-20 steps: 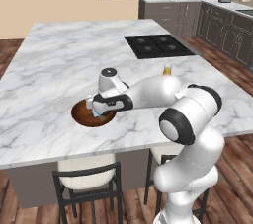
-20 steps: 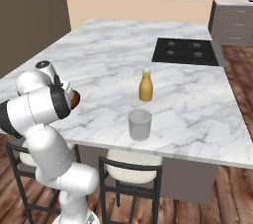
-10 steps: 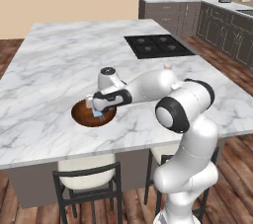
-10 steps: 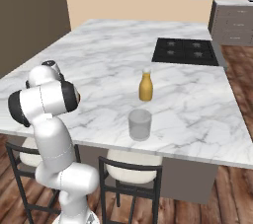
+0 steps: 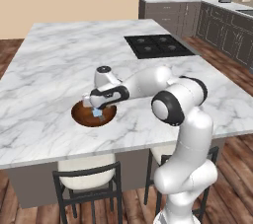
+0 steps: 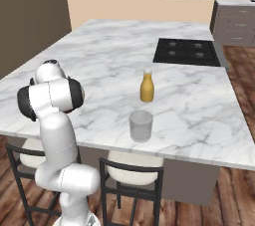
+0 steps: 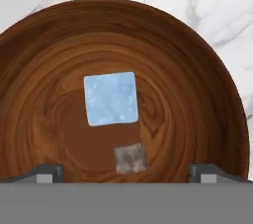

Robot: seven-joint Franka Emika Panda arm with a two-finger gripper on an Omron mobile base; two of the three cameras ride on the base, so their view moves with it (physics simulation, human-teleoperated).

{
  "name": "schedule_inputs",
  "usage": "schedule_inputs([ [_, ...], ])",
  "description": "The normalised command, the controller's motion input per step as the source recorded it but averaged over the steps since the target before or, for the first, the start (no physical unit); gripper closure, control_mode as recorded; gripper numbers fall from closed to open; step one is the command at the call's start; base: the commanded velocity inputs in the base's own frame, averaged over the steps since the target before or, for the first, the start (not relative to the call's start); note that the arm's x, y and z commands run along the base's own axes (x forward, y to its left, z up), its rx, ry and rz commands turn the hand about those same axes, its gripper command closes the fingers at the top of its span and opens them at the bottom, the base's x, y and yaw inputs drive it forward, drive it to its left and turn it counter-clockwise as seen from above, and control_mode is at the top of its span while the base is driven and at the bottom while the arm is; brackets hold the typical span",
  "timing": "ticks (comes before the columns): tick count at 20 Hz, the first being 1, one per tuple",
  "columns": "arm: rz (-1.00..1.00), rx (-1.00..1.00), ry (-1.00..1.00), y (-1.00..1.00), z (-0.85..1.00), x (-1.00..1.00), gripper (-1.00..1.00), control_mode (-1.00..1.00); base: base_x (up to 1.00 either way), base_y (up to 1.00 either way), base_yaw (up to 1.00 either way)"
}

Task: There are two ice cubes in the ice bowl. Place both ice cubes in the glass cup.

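Note:
The dark-brown wooden ice bowl [image 5: 79, 115] sits on the marble island near its front edge. My gripper [image 5: 94, 106] hovers right over it, pointing down and open. In the hand view the bowl [image 7: 197, 94] spreads wide. A pale blue ice cube [image 7: 110, 98] lies near its middle. A smaller greyish ice cube [image 7: 130, 158] lies closer to my gripper [image 7: 127, 173], between the widely spread fingertips [image 7: 47, 172]. One cube [image 5: 98, 113] shows just under the hand. The glass cup [image 6: 141, 125] stands empty near the counter's front edge, far to the right of the bowl.
An orange-yellow bottle [image 6: 146, 86] stands just behind the cup. A black cooktop [image 5: 157, 46] is set into the island's far right. Stools [image 5: 88, 184] stand below the front edge. My own arm [image 6: 51, 95] blocks the bowl in the right base view.
The upper arm and elbow have swung in closer over the counter. The hand has stayed over the bowl, open, shifting only slightly.

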Motion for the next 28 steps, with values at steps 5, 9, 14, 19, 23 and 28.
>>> schedule_inputs([
  [5,0.0,0.0,0.03,0.13,-0.16,0.17,-1.0,-1.0,0.0,0.0,0.0],
  [9,0.0,-0.06,0.01,0.01,-0.26,0.14,-1.0,-1.0,0.0,0.0,0.0],
  [14,0.0,-0.07,0.0,0.0,-0.26,0.14,-1.0,-1.0,0.0,0.0,0.0],
  [19,0.0,0.0,0.0,0.0,-0.11,0.24,-1.0,-1.0,0.0,0.0,0.0],
  [23,0.0,0.0,0.0,0.0,-0.07,0.22,-1.0,-1.0,0.0,0.0,0.0],
  [28,0.0,0.0,0.0,0.02,-0.07,0.23,-1.0,-1.0,0.0,0.0,0.0],
])
